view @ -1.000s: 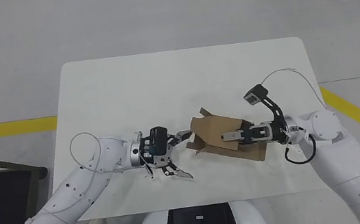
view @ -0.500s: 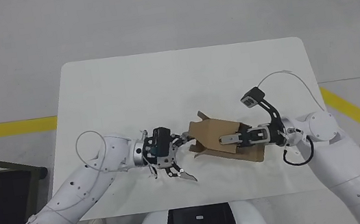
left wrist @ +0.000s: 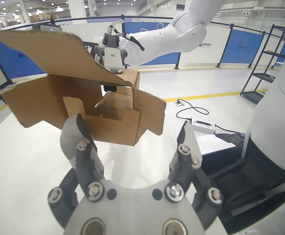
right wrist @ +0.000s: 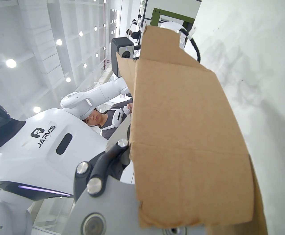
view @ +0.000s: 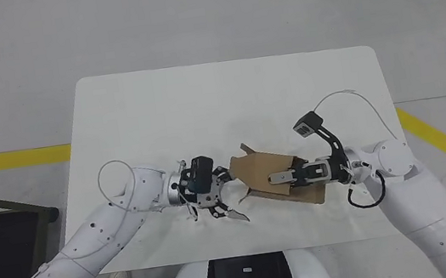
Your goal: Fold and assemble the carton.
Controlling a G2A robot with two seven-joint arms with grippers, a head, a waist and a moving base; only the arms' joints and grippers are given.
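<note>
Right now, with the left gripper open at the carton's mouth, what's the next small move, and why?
Probably ease the left gripper forward and push the nearest side flap inward. The carton has its open end facing that gripper with the flaps splayed outward. The right gripper is clamped on the carton from the far end, so it should hold against a light push.

Room to pass lies at twelve o'clock of the carton (view: 273, 176), over the table (view: 227, 104); the left gripper (view: 233, 196), spread wide, blocks nine o'clock, the right gripper (view: 280, 177) three o'clock.
</note>
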